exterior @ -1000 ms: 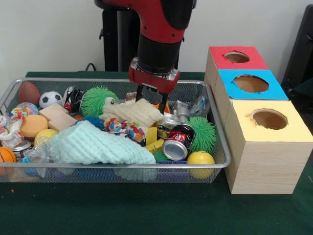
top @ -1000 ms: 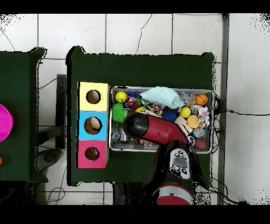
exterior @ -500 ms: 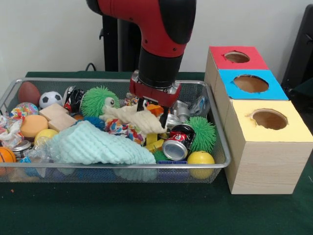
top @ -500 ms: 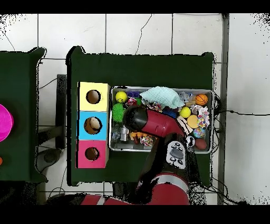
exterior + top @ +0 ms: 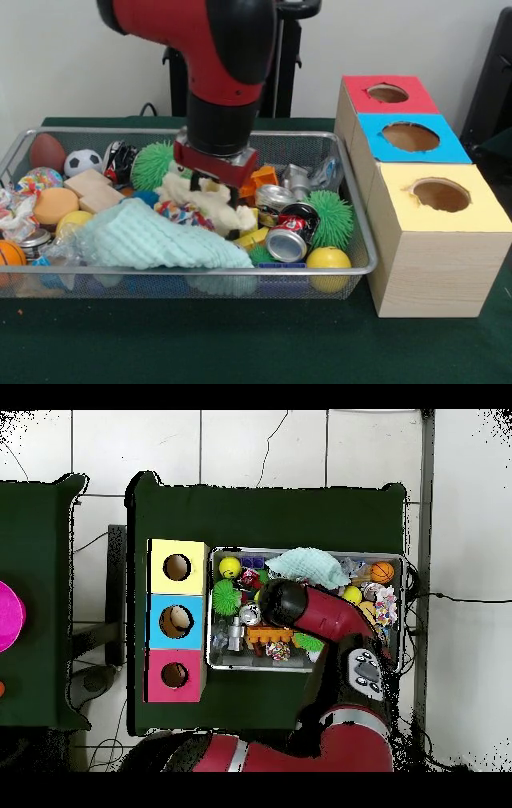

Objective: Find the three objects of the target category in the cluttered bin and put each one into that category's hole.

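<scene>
Since a second ago the red and black arm (image 5: 216, 72) has swung toward the bin's middle, and the gripper (image 5: 214, 190) now sits over the heap with its dark fingers pinched on the cream plush toy (image 5: 210, 202), a limp, fuzzy thing whose lumpy body lies crumpled beneath the jaws, dragged along from where it lay before. It still rests on the pile, just above the knotted multicoloured rope toy (image 5: 182, 213). The wire mesh bin (image 5: 344, 276) is shallow and rectangular, with a rounded metal rim. At its front lies a pale mint cloth (image 5: 152, 238) with a ribbed, nubby weave, folded into a soft mound. Just right of the gripper are a crushed, shiny drinks can (image 5: 290, 234), a spiky green rubber ball (image 5: 332, 218) and a smooth yellow ball (image 5: 329, 260); a second spiky green ball (image 5: 154, 164) sits behind the arm. Toward the left end lie flat wooden blocks (image 5: 92, 190), a small soccer ball (image 5: 82, 162), a brown egg-shaped ball (image 5: 46, 150) and a round orange sponge-like disc (image 5: 54, 205). Beside the bin stands the plywood box (image 5: 424, 264) with three round holes, its top panels painted red (image 5: 388, 94), blue (image 5: 410, 137) and yellow (image 5: 441, 195).
</scene>
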Tool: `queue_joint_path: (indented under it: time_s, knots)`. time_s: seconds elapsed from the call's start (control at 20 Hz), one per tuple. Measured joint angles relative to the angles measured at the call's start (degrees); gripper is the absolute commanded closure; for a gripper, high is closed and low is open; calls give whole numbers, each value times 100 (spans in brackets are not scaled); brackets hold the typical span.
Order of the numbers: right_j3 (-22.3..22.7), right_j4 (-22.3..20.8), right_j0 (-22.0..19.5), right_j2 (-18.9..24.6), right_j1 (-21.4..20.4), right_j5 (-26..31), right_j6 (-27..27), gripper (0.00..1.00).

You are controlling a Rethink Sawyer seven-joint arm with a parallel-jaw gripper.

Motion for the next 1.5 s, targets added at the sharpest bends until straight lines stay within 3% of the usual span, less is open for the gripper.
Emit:
queue_joint_path:
  time_s: [0.4,0.75,1.0,1.5]
  knots:
    - [30,-353,-1071,368,-146,2,0,0]
    - [135,-852,-1649,737,-326,1,0,0]
    - [227,-1008,-1632,778,-372,-57,0,0]
    - [547,-1032,-759,605,-603,-223,0,0]
